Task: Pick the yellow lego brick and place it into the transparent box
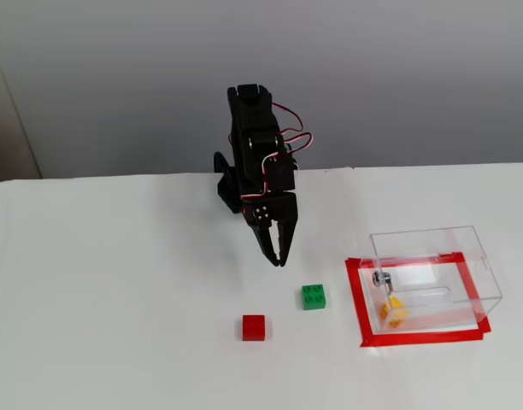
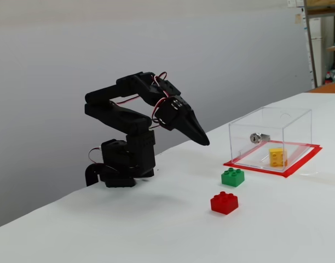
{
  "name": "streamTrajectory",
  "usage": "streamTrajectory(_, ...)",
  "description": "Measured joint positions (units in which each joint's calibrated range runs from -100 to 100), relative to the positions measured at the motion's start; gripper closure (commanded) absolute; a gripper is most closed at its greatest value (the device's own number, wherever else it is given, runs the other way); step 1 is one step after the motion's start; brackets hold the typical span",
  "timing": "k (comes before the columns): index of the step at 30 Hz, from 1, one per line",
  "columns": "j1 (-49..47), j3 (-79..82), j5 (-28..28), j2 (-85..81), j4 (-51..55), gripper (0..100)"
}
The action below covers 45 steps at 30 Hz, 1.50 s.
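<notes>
— What lies on your left?

— In the fixed view that faces me, the white tabletop (image 1: pixel 108 299) is bare on the left. My black base sits at the far edge, against the grey wall. In the side-on fixed view my arm (image 2: pixel 121 112) folds back over that base, with red and white wires looping at the wrist.

— And your jaws?

— My jaws (image 1: pixel 278 259) hang in the air, pointing down and towards the near side, well above the tabletop. They look pressed together into one dark point, with nothing between them. From the side, the jaws (image 2: pixel 202 141) show the same closed tip.

— What is below them?

— In the front-facing view, the red lego brick (image 1: pixel 254 327) is nearest the front edge. Just to the right and a little farther back sits the green lego brick (image 1: pixel 313 296). The two are near each other but apart, and both are clear of me.

— And the yellow one?

— The yellow lego brick (image 1: pixel 393 312) is farthest right, inside the transparent box (image 1: pixel 467 256), close to its left wall and tilted. A small metal knob (image 1: pixel 380 278) sits on that wall. The box stands on a frame of red tape (image 1: pixel 355 299).
</notes>
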Motion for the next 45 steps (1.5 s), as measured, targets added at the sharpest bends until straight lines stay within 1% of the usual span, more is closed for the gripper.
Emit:
streamTrajectory(16, 5.34, 10.77, -0.20, -7.61, -0.09, 98)
streamTrajectory(26, 7.37, 20.12, -1.03, -20.13, 0.09, 98)
streamTrajectory(29, 8.87, 23.12, -2.30, -23.93, 0.09, 98)
streamTrajectory(32, 7.69, 26.04, -3.18, -26.55, 0.17, 98)
streamTrajectory(45, 7.91, 31.51, -4.05, -27.32, 0.09, 98)
